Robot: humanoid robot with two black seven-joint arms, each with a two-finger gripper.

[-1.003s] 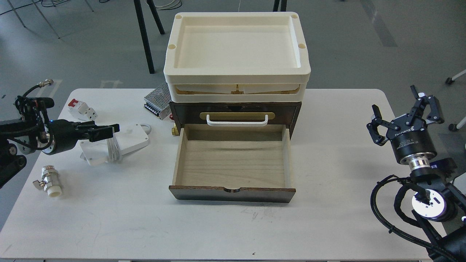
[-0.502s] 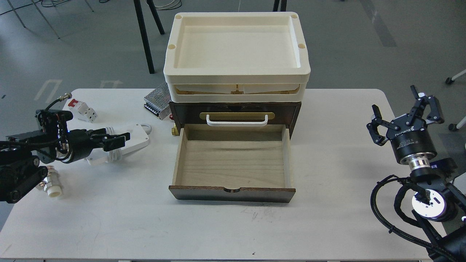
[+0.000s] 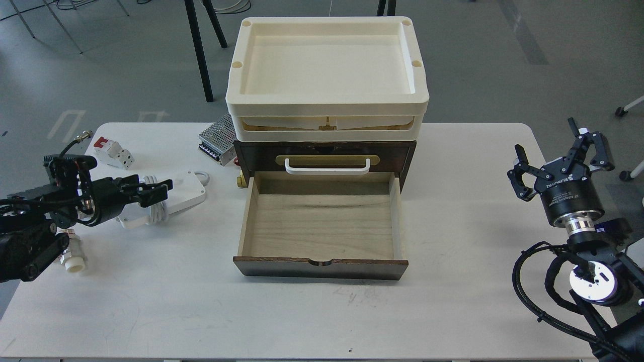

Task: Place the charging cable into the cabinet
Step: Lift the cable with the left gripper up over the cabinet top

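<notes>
Two grippers are showing in the head view, one at each side of the table point(image 3: 312, 322). At the table's left edge, the left gripper point(image 3: 153, 190) is reaching in at a downward slant, its dark fingers lying over the wound middle of the cable point(image 3: 181, 188); whether they are clamping it or only resting against it, I cannot tell, because the fingertips are merging into one dark shape. That cable is lying flat on the tabletop, left of the cabinet point(image 3: 324, 156) and well apart from the drawer point(image 3: 322, 226), with its white cord bunched around the brick's middle and a small loop sticking out at the far end. Pulled fully out, the drawer is facing the camera, its pale wooden floor bare. Above it, a white handle point(image 3: 328, 166) is sitting on a brass plate on the dark front, and cream trays point(image 3: 327, 108) are stacked on the top. Behind the cable, a white-and-red breaker point(image 3: 113, 152) is lying near the table's far left corner, and a perforated metal box point(image 3: 217, 138) is sitting just beside the cabinet's left rear. A metal valve point(image 3: 70, 256) is partly hidden under the left arm. Over at the table's right edge, the right gripper point(image 3: 558, 161) is pointing about level toward the far side with its fingers spread wide apart, holding nothing.
</notes>
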